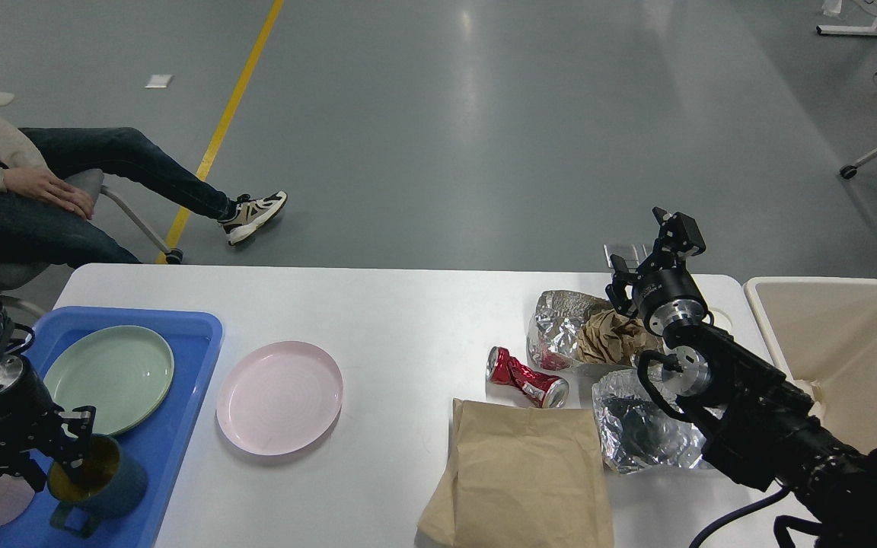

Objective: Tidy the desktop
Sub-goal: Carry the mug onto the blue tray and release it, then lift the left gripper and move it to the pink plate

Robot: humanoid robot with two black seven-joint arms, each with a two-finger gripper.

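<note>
White worktop (408, 304) fills the near view. Left pincer (77, 445) hangs over a mug (100, 472) on the blue tray (180, 426), fingers parted. Right pincer (648, 247) raised over foil (560, 320) and crumpled paper (613, 335), fingers apart, empty. Pink plate (279, 397), red can (527, 377), paper bag (522, 472) lie between.
</note>
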